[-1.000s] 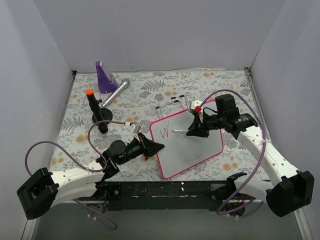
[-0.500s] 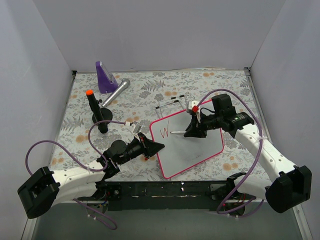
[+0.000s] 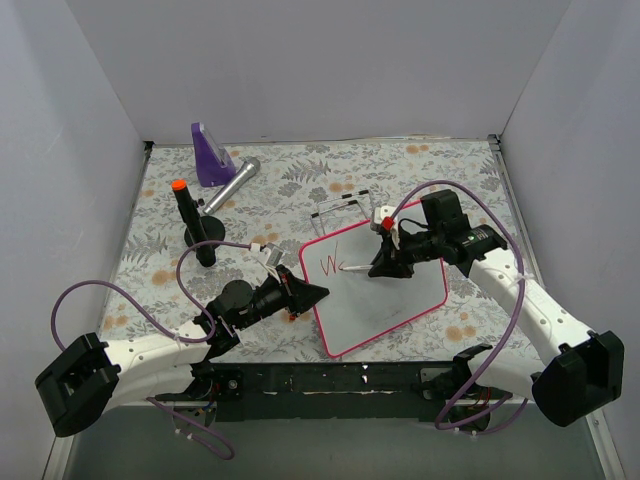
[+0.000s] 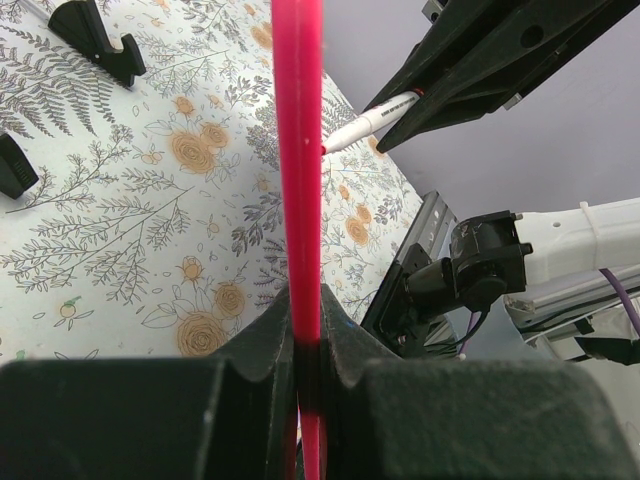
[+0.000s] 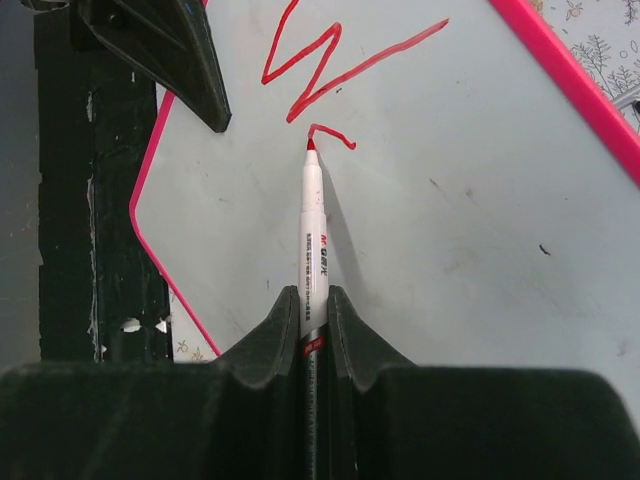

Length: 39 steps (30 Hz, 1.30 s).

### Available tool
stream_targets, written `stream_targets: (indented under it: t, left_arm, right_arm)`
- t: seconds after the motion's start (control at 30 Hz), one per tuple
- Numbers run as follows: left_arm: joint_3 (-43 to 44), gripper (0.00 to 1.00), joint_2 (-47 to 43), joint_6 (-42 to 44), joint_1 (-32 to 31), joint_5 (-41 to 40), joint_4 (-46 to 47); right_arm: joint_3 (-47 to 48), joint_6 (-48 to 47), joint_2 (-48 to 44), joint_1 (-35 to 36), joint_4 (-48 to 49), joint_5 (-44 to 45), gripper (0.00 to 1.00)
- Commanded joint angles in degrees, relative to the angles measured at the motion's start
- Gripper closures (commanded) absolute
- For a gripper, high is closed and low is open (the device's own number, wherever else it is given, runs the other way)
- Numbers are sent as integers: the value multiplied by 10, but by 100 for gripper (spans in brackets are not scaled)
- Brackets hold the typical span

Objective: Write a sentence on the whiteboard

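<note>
The whiteboard (image 3: 395, 295) with its pink-red frame lies tilted on the floral table. My left gripper (image 3: 318, 293) is shut on the board's left frame edge (image 4: 300, 160). My right gripper (image 3: 383, 266) is shut on a white marker (image 5: 312, 230) whose red tip touches the board. The sentence (image 5: 325, 75) is only a red "W" and a short stroke beside it (image 3: 330, 264). The board surface fills the right wrist view (image 5: 450, 200).
A black stand with an orange-tipped marker (image 3: 190, 225), a purple wedge (image 3: 210, 155) and a silver cylinder (image 3: 232, 184) sit at the back left. Black-and-white clips (image 3: 340, 205) lie behind the board. Walls close in on three sides.
My right gripper has moved left with the marker, and its tip has added a short red stroke beside the "W". My left gripper has held still.
</note>
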Motion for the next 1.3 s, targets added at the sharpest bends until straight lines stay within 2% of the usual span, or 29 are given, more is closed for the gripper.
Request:
stream_targets:
  t: [0.0, 0.7, 1.27]
  left_arm:
    - [4, 100, -19, 23, -3, -1, 49]
    - [-1, 100, -19, 21, -3, 3, 51]
    - [1, 100, -23, 25, -3, -2, 47]
  right_arm:
    - [13, -11, -12, -3, -10, 29, 99]
    - [59, -8, 9, -34, -8, 9, 99]
    - [4, -36, -21, -34, -42, 11, 99]
